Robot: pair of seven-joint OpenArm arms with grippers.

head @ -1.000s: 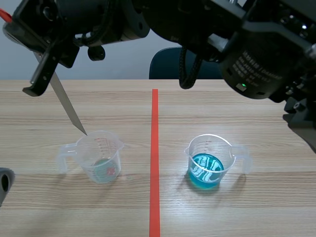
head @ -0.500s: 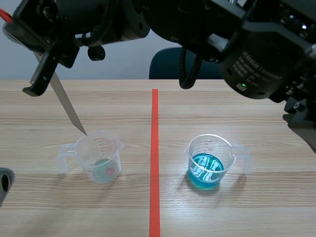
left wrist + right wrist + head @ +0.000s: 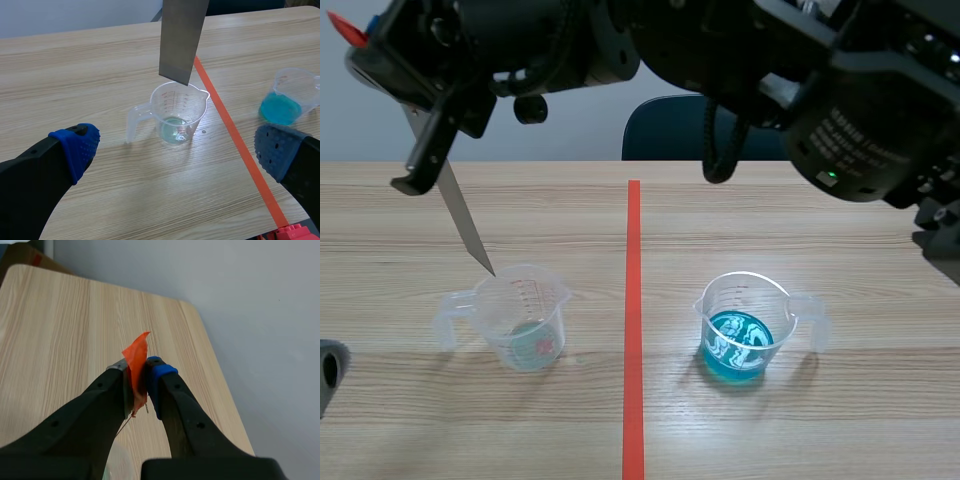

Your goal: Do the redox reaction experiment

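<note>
A clear measuring beaker (image 3: pixel 525 320) with a little pale liquid stands left of the red line. A second beaker (image 3: pixel 745 325) right of the line holds blue liquid. My right gripper (image 3: pixel 420 120), on the arm crossing over from the right, is shut on the orange-taped upper end (image 3: pixel 136 365) of a grey metal strip (image 3: pixel 458 215). The strip slants down, and its tip is at the left beaker's far rim. In the left wrist view the strip (image 3: pixel 181 40) hangs over the beaker (image 3: pixel 177 117). My left gripper (image 3: pixel 176 149) is open, well back from and high above this beaker, and holds nothing.
The red tape line (image 3: pixel 633 330) runs down the wooden table between the beakers. A dark chair back (image 3: pixel 665 130) stands beyond the table's far edge. The blue beaker (image 3: pixel 287 97) lies ahead of my left gripper's right finger.
The right arm has shifted a little to the right, so the strip stands slightly steeper. Its tip stays at the beaker's rim. The beakers have not moved.
</note>
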